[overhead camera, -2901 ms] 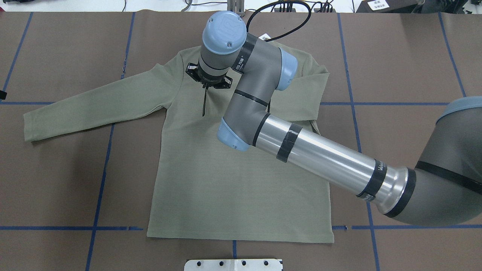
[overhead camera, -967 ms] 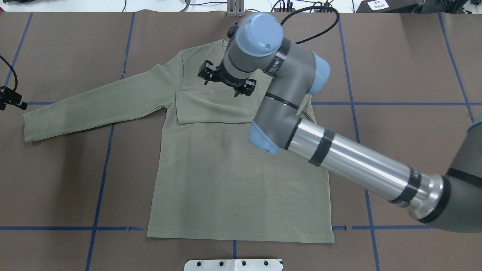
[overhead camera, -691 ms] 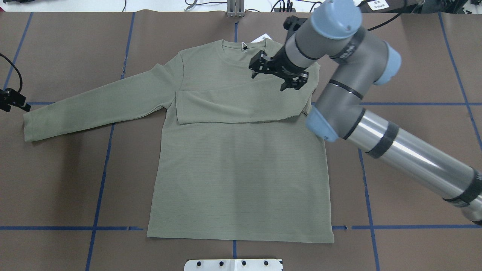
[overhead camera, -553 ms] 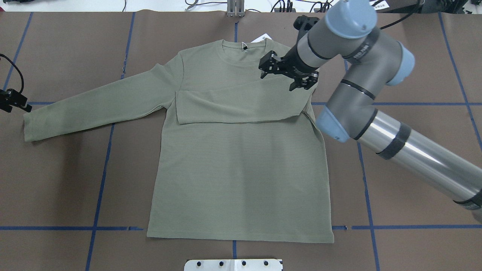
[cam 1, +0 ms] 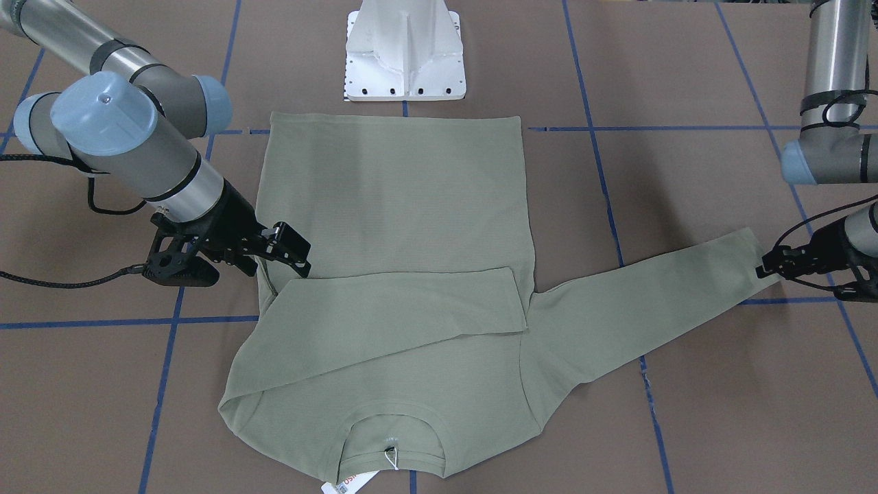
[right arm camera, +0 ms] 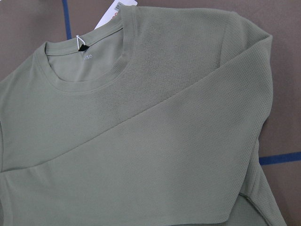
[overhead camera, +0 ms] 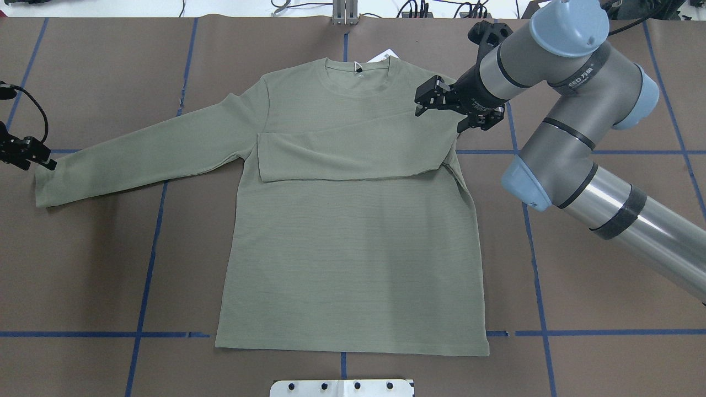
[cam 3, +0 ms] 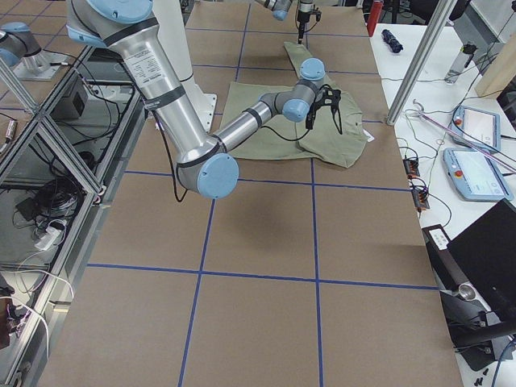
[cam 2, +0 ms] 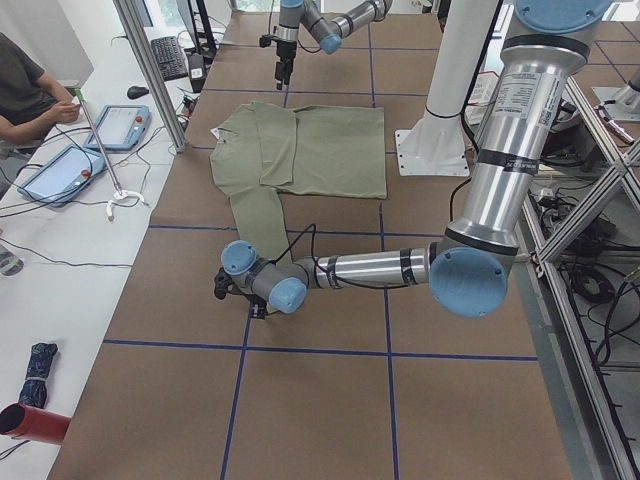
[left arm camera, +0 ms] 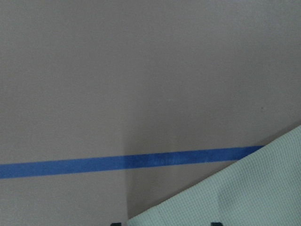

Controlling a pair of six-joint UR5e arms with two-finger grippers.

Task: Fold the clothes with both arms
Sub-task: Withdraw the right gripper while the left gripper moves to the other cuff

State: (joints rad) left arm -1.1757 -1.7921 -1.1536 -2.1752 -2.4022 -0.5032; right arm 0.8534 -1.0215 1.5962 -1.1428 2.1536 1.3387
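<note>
The olive-green shirt (overhead camera: 353, 248) lies flat on the brown table, front up, collar at the far side. Its right sleeve (overhead camera: 353, 154) is folded across the chest. Its left sleeve (overhead camera: 138, 154) stretches out sideways. The white price tag (overhead camera: 384, 55) sticks out by the collar. My right gripper (overhead camera: 448, 110) is open and empty, hovering over the shirt's right shoulder; it also shows in the front view (cam 1: 271, 261). My left gripper (overhead camera: 41, 160) sits at the left cuff, low over the table (cam 1: 768, 264). Its wrist view shows the cuff (left arm camera: 244, 197) between two spread fingertips.
The white pedestal (cam 1: 405, 48) stands at the near edge behind the hem. Blue tape lines (overhead camera: 149, 248) grid the table. A side bench with tablets (cam 2: 60, 170) and an aluminium post (cam 2: 150, 70) lie past the collar end, where a person sits.
My right gripper let go of the folded sleeve on the chest and drew back right to the shoulder. My left gripper came down to the left cuff.
</note>
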